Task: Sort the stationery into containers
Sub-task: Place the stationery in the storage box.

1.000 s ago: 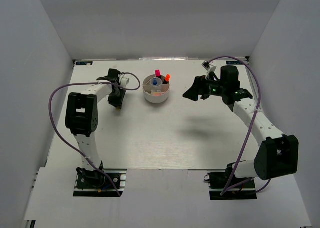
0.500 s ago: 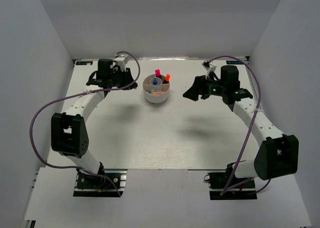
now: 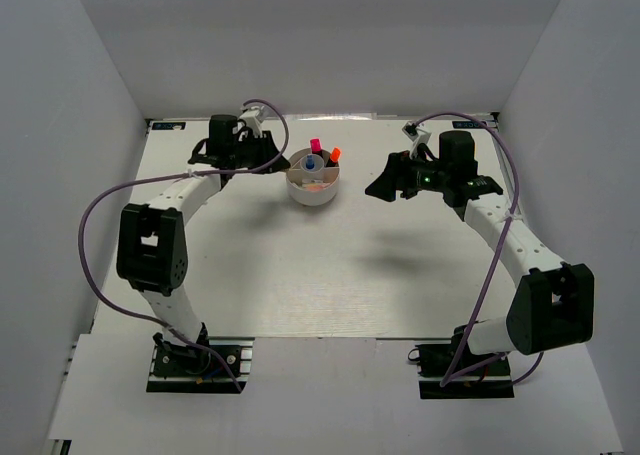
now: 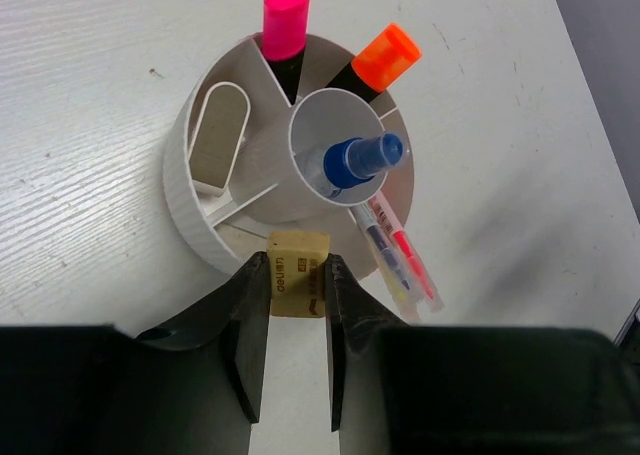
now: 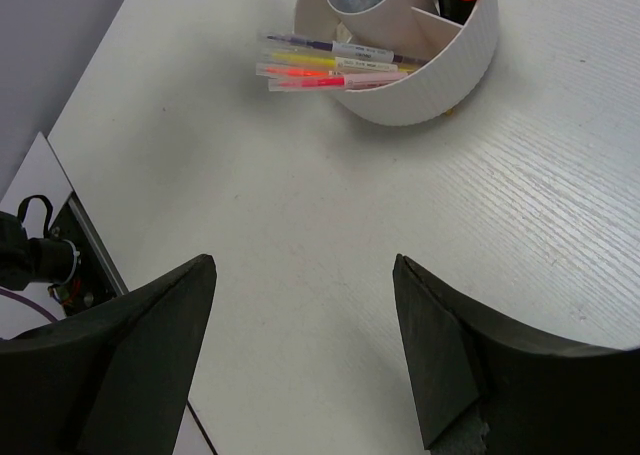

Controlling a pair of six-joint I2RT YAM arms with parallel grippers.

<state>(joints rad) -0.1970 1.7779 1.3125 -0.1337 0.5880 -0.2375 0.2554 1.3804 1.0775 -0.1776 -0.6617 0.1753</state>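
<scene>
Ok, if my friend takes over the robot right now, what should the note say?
Left tool: shut on a beige eraser, held at the rim of the white tub.
Right tool: open, empty, hovering beside the tub.
Done: pink highlighter and orange highlighter stand in the tub, blue-capped bottle in its middle cup, pens in a side compartment.
To do: drop the eraser into a compartment; no other loose stationery shows.

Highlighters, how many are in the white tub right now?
2. The pink-capped highlighter stands at the far side of the tub. The orange-capped highlighter stands beside it, on its right in the left wrist view. Another could lie hidden low inside.
</scene>
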